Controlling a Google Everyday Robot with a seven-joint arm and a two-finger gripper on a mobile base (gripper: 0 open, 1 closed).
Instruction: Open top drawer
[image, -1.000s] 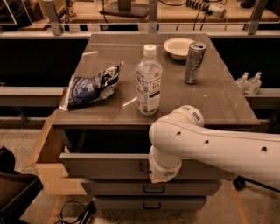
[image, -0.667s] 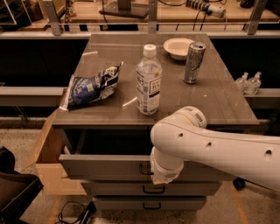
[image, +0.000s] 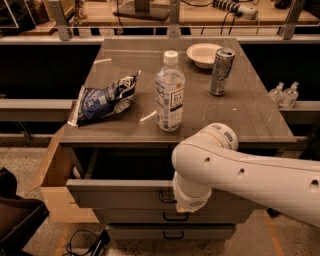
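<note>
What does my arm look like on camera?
Arm: smooth cream-white shell, thick rounded tube with a bulbous joint, small dark dots along it, a ribbed grey patch on top. No cables visible. Pincer mostly hidden under the wrist, at the top drawer handle.

The white arm (image: 250, 175) has its gripper (image: 185, 204) at the dark handle (image: 165, 197) of the grey top drawer (image: 115, 194).

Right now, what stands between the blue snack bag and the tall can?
In the camera view, a clear water bottle stands between the snack bag and the can. The gripper is low, at the handle of the top drawer.
</note>
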